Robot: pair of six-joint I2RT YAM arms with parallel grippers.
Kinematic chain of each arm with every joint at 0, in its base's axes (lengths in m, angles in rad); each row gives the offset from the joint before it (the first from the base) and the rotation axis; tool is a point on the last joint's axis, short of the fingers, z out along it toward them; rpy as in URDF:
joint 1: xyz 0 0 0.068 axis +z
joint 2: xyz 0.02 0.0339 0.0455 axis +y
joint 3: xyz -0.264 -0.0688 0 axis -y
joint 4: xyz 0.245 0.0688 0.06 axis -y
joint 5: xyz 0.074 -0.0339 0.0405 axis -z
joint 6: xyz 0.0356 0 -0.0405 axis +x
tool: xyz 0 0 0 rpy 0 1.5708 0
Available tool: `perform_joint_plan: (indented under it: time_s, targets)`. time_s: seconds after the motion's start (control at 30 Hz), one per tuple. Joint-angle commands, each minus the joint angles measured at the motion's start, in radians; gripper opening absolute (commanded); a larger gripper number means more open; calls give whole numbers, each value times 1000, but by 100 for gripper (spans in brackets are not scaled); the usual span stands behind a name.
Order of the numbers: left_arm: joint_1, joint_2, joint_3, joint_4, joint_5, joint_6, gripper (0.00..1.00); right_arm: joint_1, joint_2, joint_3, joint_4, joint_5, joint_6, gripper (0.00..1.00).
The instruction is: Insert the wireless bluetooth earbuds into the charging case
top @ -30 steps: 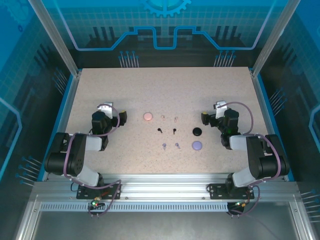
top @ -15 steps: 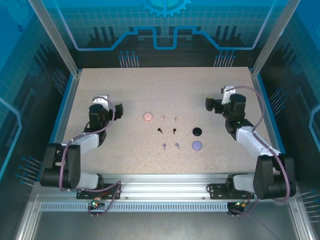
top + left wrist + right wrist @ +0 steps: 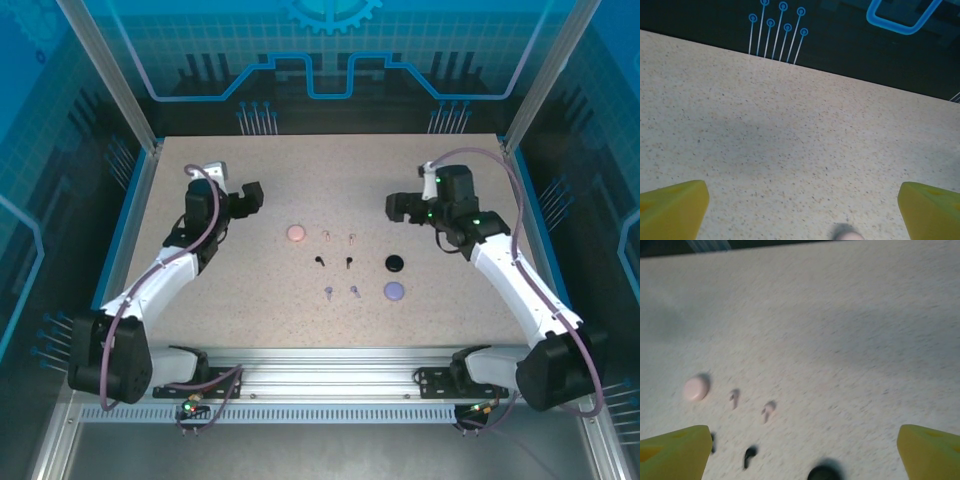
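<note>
Earbuds (image 3: 348, 262) loose on table (image 3: 300, 170) | left end effector (image 3: 249, 198) spread apart | right end effector (image 3: 398, 209) spread apart

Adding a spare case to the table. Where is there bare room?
Bare: the far strip of table beyond the pink case, and the near strip between the lavender case and the rail. Crowded: the middle, among the earbuds.
</note>
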Motion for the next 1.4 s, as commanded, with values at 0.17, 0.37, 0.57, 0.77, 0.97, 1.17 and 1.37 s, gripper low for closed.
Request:
perform_joint_plan:
  time_s: [0.17,0.37,0.57,0.77,0.97,1.17,1.37]
  targets:
    - [-48,-47,89,-267,38,-126,99,147,25,37,-369,110,177,89]
    - [-55,-75,63,-287,91,-160,99,227,-30,-66,-389,75,196,88]
    - [-58,-121,56,-324,138,-161,99,251,-37,-205,-332,42,176,90]
    - [-68,-138,65,-355,176,-152,99,253,28,-287,-192,3,215,90]
    - [-71,-154,70,-386,189,-132,99,254,119,-281,-137,16,222,90]
    - [-87,-153,68,-359,198,-145,99,253,175,-280,-130,50,214,90]
    - [-108,-136,80,-342,202,-156,99,253,218,-292,-96,17,200,90]
